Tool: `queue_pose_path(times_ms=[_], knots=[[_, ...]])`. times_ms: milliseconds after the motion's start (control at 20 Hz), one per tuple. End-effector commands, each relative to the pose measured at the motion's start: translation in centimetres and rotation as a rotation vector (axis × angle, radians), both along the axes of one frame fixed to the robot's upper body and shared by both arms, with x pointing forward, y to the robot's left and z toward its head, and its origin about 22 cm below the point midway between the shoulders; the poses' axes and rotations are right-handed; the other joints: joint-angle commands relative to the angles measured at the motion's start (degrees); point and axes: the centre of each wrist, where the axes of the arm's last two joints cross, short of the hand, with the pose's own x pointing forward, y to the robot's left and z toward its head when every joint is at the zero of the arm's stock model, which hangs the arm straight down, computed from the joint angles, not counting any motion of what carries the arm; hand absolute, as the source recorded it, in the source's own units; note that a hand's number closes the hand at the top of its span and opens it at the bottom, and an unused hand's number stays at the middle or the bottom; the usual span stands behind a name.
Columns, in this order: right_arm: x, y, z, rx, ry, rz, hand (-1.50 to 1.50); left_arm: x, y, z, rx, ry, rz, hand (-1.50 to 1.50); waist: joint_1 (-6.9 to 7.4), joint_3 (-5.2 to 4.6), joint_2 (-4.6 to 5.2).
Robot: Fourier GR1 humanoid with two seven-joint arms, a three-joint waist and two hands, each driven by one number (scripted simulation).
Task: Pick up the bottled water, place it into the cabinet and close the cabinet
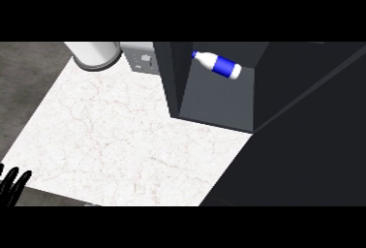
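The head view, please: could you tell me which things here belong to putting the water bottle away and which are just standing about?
Part of the job:
- water bottle, lying tilted inside the cabinet
- cabinet, open
- cabinet door, dark, at the right
- left hand, fingers up at the lower left edge

Just standing about:
- white container at the counter's back
- wall socket

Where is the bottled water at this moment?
In the head view, upper right: the bottled water lies tilted inside the open cabinet, near its back.

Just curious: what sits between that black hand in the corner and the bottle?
In the head view, bare marble counter and the cabinet's wall separate the left hand from the bottle.
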Motion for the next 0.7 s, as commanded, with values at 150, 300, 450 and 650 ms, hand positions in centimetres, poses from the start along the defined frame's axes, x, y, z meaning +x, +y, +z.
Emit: queue_pose_path(times_ms=[150, 300, 450, 650], knots=[[4.3, 3.7, -2.2, 0.063, 0.221, -0.007, 1.5, 0.2, 0.5, 0.3, -0.024, -0.007, -0.001, -1.5, 0.09, 0.5, 0.25], [7.8, 3.7, -1.8, 0.055, 0.229, -0.118, 1.5, 0.4, 1.0, 0.6, -0.02, -0.006, 0.01, -1.5, -1.2, 0.54, -0.23], [11.0, 4.0, -1.6, 0.064, 0.236, -0.232, 1.5, -0.1, 1.4, 0.4, -0.022, -0.004, 0.029, -1.5, -1.69, 0.67, -0.79], [15.7, 5.2, -0.7, 0.057, 0.238, -0.378, 1.5, -0.5, 2.4, 0.1, -0.036, 0.024, 0.045, -1.5, -3.48, 0.78, -1.15]])
